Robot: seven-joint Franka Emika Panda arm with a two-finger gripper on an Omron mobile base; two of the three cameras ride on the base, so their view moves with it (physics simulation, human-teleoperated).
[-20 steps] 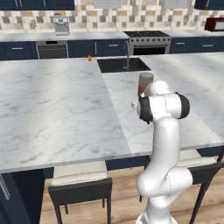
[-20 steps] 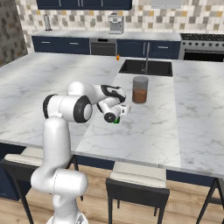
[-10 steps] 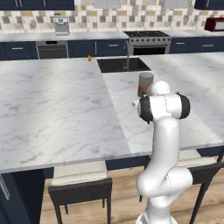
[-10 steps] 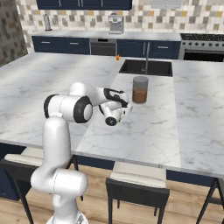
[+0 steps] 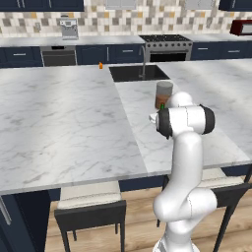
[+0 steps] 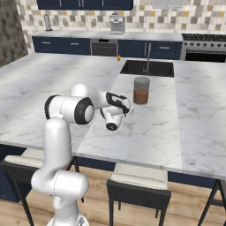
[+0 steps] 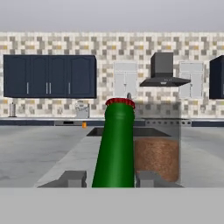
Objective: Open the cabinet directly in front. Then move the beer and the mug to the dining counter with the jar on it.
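Observation:
The green beer (image 7: 115, 144) with its dark red cap stands upright between my fingertips (image 7: 70, 178), with my gripper (image 7: 109, 179) shut low on its body. Right behind it is the jar (image 7: 158, 148), clear glass with brown contents. From the left base, a bit of the green beer (image 5: 162, 106) peeks over the arm beside the jar (image 5: 164, 93). The gripper (image 6: 126, 108) hovers low over the dining counter (image 6: 145, 128), just left of the jar (image 6: 141, 90). The mug (image 5: 100, 65), small with an orange top, stands far off by the sink. The navy cabinet (image 7: 49, 76) hangs on the back wall, doors closed.
An inset sink (image 5: 139, 73) with a faucet lies beyond the jar. Dark stools (image 5: 88, 216) stand at the counter's near edge. A stove (image 5: 165, 47) and a range hood (image 7: 164, 72) are along the back wall, with a coffee machine (image 6: 116, 24) on the rear worktop.
The hand has turned slightly beside the jar while holding the bottle. The base and the other things have stayed put.

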